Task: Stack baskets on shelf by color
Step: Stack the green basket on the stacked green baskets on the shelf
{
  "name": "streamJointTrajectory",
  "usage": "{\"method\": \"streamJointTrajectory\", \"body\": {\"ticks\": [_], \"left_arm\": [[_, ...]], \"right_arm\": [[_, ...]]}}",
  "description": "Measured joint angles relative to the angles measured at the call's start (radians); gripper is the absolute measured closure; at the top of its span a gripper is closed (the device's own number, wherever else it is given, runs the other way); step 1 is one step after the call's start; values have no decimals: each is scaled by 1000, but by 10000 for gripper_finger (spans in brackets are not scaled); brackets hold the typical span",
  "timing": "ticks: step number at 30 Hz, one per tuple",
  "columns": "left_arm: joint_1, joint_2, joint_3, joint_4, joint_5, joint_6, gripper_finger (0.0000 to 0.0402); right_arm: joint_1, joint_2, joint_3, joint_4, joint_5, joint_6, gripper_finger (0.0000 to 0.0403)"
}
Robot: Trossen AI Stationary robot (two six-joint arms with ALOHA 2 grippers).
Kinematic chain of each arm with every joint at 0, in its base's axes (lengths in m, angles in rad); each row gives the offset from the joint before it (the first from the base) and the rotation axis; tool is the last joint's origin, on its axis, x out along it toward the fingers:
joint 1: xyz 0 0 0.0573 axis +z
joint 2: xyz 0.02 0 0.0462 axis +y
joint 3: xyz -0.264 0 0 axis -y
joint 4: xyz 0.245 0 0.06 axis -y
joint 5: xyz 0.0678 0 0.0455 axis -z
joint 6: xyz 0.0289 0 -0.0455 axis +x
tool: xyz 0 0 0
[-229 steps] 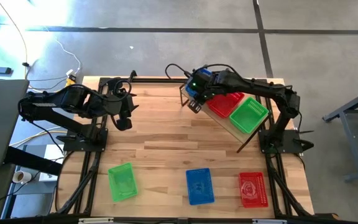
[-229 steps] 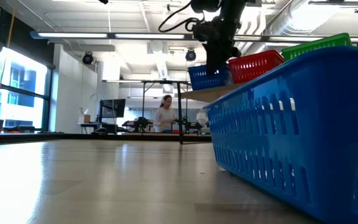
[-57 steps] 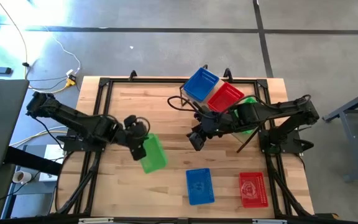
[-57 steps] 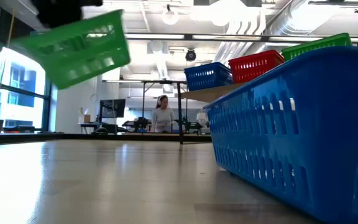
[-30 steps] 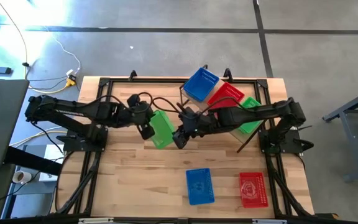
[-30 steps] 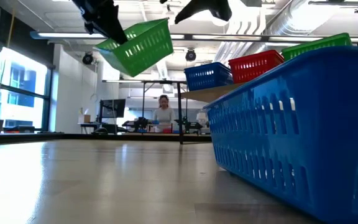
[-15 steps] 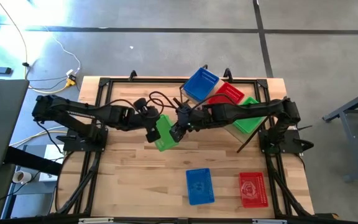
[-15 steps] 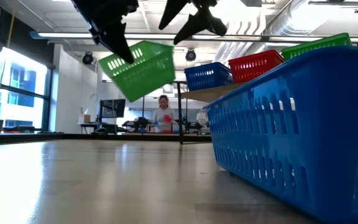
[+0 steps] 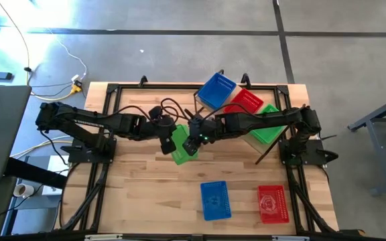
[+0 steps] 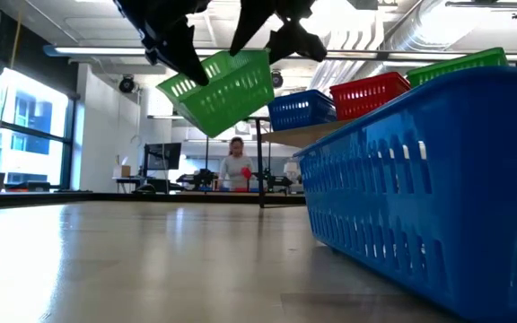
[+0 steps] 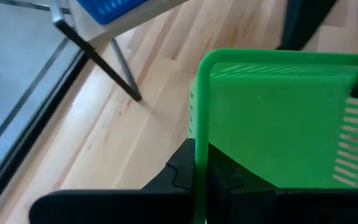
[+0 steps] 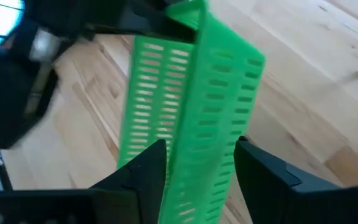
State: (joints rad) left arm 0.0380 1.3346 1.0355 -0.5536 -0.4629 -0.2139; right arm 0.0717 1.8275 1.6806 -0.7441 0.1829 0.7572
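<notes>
The left pincer (image 9: 171, 142) has carried the green basket (image 9: 183, 148) up over the middle of the surface (image 9: 139, 174) and stays clamped on its rim, while the right pincer (image 9: 191, 144), half open, has moved around the other rim to take it to the shelf (image 9: 243, 134).

1. In the low view, the near blue basket (image 10: 424, 179) is cut off by the picture's right and bottom edges; two mesh walls show.
2. Behind that blue basket, the shelf (image 10: 303, 135) shows only as a sliver of plank, and the green shelf basket (image 10: 460, 63) only as a rim.
3. In the high view, the right arm (image 9: 260, 122) overlaps part of the green shelf basket beside the shelf.
4. In the left wrist view, the carried green basket (image 11: 278, 124) runs off the frame, its far end blurred.
5. The person (image 10: 237, 169) beyond the shelf is small but can be made out.
</notes>
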Motion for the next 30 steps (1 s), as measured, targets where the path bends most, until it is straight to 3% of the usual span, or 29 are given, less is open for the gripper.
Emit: {"method": "streamJointTrajectory", "body": {"ticks": [8,15,23,30], "left_arm": [[-1,0,0,46,15,-2,401],[-1,0,0,45,45,-4,401],[-1,-1,0,55,62,14,375],[-1,-1,0,56,98,5,307]], "right_arm": [[-9,6,0,-50,-1,49,284],[-16,6,0,-63,-22,57,390],[-17,6,-1,-84,-20,126,400],[-17,6,-1,-108,4,180,402]]}}
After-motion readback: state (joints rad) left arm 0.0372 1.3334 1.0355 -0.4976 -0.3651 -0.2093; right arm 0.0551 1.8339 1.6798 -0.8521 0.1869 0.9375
